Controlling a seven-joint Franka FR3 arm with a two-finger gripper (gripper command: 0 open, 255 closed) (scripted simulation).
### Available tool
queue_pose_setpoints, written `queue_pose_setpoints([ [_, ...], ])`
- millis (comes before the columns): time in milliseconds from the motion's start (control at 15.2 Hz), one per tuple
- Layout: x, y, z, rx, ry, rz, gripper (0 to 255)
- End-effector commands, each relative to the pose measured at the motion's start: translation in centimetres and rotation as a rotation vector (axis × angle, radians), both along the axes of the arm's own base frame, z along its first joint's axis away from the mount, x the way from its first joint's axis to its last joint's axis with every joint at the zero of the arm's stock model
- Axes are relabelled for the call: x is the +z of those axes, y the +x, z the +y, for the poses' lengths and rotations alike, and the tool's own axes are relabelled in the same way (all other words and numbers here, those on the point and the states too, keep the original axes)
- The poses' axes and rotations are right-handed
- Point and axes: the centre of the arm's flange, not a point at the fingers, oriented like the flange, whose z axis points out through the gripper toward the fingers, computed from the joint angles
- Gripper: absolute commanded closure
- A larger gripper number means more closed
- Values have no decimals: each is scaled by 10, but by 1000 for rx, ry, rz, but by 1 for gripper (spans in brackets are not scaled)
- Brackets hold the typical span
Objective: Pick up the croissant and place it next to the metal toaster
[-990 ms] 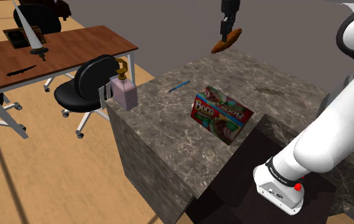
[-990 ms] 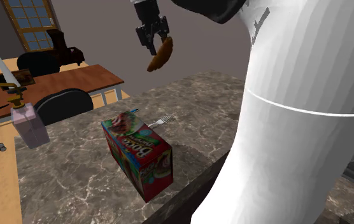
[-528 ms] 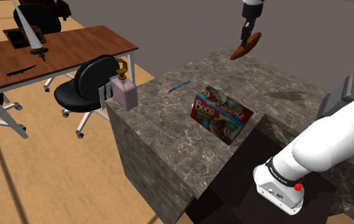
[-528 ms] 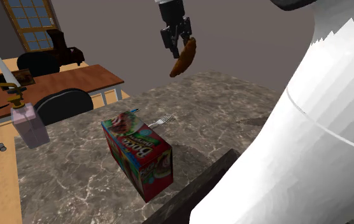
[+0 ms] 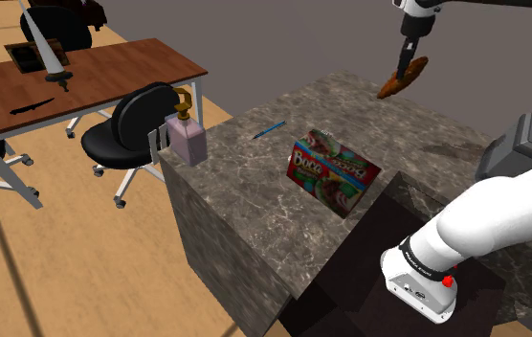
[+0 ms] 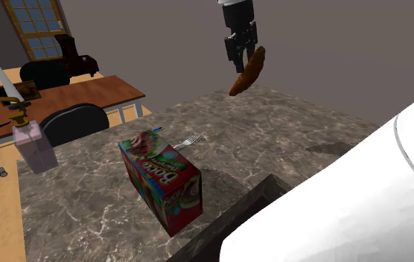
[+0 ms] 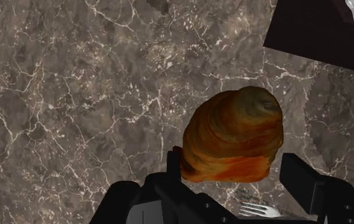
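Right now the black gripper (image 5: 407, 63) is clamping the croissant (image 5: 403, 78) around its middle. The pastry (golden brown, ridged in layers, a deeper orange near the grip) is dangling slantwise in the air, well clear above the dark marble counter (image 5: 245, 182).

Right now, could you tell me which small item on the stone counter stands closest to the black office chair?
The pink pump bottle, at the corner of the counter beside the chair; the red box and the fork lie farther along it.
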Motion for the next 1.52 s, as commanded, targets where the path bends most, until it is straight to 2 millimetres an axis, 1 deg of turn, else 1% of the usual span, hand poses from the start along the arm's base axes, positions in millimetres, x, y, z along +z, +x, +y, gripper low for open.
queue_pose_setpoints([
  [0, 1, -25, -11, 1, 0, 0, 255],
  [1122, 1, -221, -121, 1, 0, 0, 255],
  [1188, 1, -240, -132, 1, 0, 0, 255],
  [1452, -20, -240, -132, 1, 0, 0, 255],
])
